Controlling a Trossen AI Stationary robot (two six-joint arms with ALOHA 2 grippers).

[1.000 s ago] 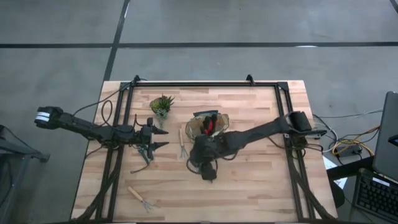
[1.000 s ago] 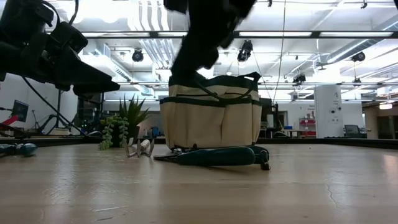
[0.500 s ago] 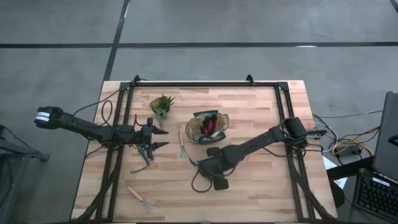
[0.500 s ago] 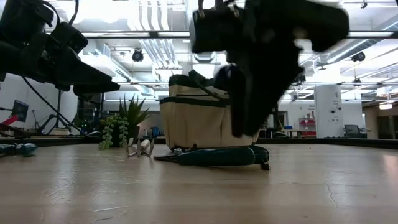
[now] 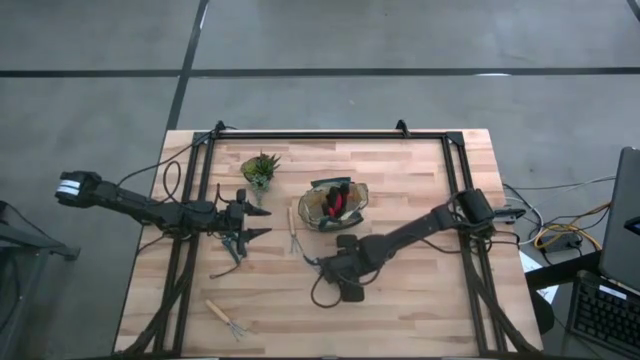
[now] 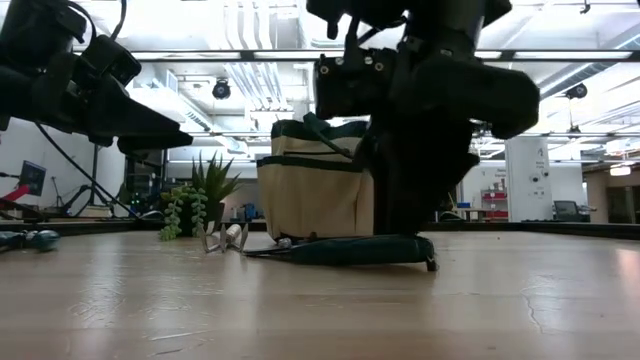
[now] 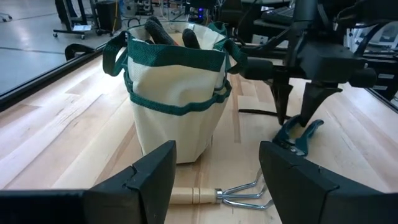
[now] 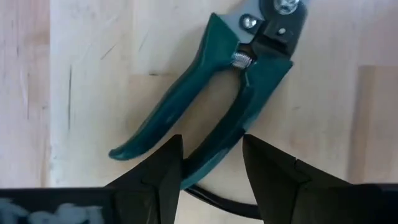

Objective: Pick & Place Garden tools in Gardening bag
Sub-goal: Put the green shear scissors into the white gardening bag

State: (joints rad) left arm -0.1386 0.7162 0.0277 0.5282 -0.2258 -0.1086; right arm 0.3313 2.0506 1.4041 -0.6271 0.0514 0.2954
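Note:
Dark green-handled pruning shears (image 8: 180, 93) lie flat on the table, just on the near side of the tan gardening bag (image 5: 335, 203). My right gripper (image 8: 211, 138) points steeply down over them, open, with a finger on each side of one handle. A red-and-black glove (image 5: 337, 198) sticks out of the bag. One wooden-handled fork (image 5: 293, 232) lies left of the bag, another (image 5: 225, 318) near the front left. My left gripper (image 5: 262, 224) hovers open, level, to the left of the bag. My right gripper comes at the shears from above. Its fingers (image 8: 168, 168) stand on either side of one handle (image 8: 230, 124), near its free end and across it. I cannot tell whether they touch it. The shears lie flat on the table.
A small spiky green plant (image 5: 260, 168) stands at the far left of the bag. A black frame rail (image 5: 330, 135) runs along the table's far edge. Bare wood lies to the right and toward the near edge.
My right gripper has come down from in front of the bag's top to the shears on the table and has tipped to point more steeply down. The shears, the bag and the forks have stayed where they were.

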